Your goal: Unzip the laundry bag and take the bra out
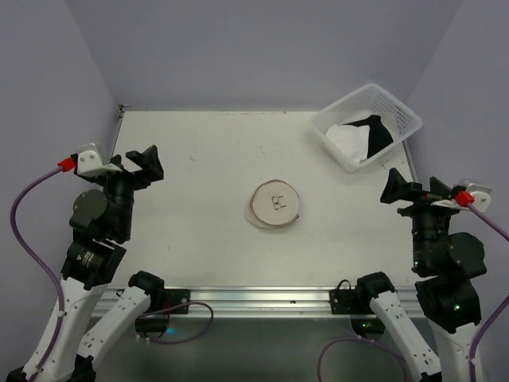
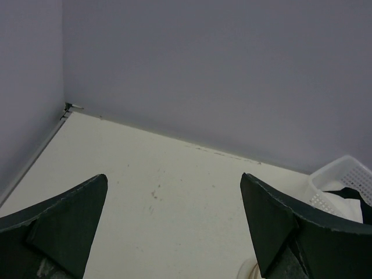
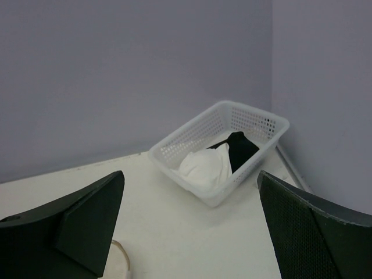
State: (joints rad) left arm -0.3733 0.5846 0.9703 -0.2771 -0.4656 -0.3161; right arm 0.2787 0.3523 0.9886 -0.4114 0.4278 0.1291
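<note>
The laundry bag (image 1: 274,204) lies flat in the middle of the table, round and white with a tan rim and a small black bra drawing on top. It looks closed. Only a sliver of its rim shows in the left wrist view (image 2: 251,271) and in the right wrist view (image 3: 120,260). The bra is not in view. My left gripper (image 1: 135,165) is open and empty, raised well left of the bag; it also shows in the left wrist view (image 2: 174,232). My right gripper (image 1: 406,189) is open and empty, raised well right of the bag; it also shows in the right wrist view (image 3: 192,232).
A white perforated plastic basket (image 1: 402,107) stands at the back right corner with white and black cloth in it; it also shows in the right wrist view (image 3: 174,145) and the left wrist view (image 2: 346,168). Grey walls close the table's back and sides.
</note>
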